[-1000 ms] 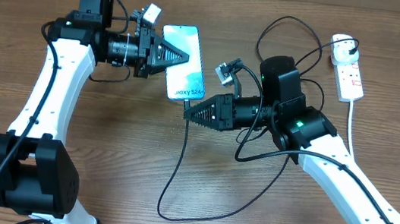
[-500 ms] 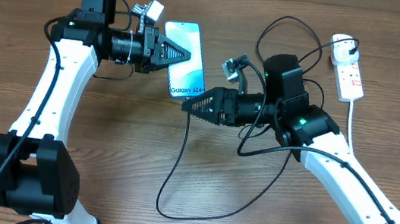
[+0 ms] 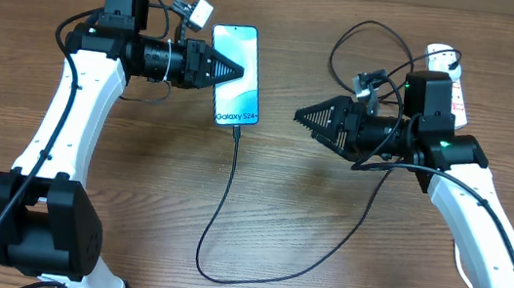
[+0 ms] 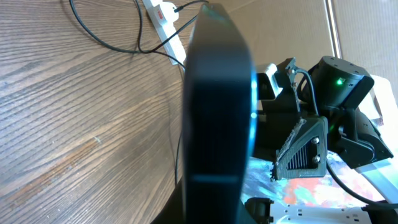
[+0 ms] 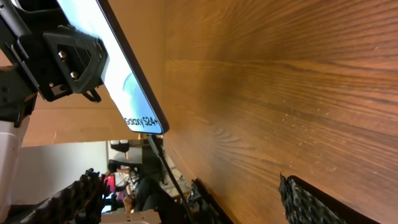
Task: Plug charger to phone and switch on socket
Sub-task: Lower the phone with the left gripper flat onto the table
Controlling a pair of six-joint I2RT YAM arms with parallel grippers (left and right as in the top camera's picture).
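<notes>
Wood table, two arms, and the phone half of the job is looking done to me. The left gripper is clamping the phone from its left long side, pinning it screen-up near the back of the table. The charger is running straight out of the phone's bottom edge, looping toward the front edge and curving back up to the right. The tip is looking seated from overhead, though it's too small to be sure.

The right gripper is hanging with its jaws spread wide, gripping nothing, well apart from the phone and pointing at it.

So I'm reading this as the switch step coming up. The socket is sitting at the far right, partly hidden behind the right arm. That arm is needing to swing round and bring a fingertip down onto the red switch, probably with the jaws pinched together so it's poking cleanly. Tricky bit: the cable loops are crowding that corner.
</notes>
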